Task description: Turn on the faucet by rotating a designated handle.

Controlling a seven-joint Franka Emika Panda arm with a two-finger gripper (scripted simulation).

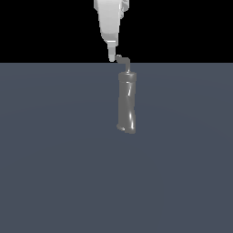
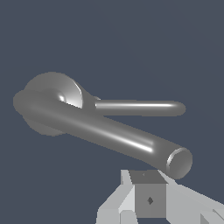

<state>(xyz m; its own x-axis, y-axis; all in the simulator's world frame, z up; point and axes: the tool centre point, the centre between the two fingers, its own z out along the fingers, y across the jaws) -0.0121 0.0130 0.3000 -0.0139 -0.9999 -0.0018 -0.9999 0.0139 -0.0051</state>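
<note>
Dark grey floor [image 1: 54, 173] carries the faucet [image 1: 126, 107]; our gripper [image 1: 111, 57], aperture unclear, touches the handle [image 1: 123, 60]; we should push sideways gently.

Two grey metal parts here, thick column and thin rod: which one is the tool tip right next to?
The handle, the thin bent rod atop the faucet. The tool sits at its upturned end; the thick column stands lower.

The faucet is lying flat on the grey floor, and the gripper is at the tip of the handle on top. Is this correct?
Not fully. In the exterior view the faucet stands upright on the grey floor, not flat. The gripper is indeed at the tip of the handle on top.
</note>
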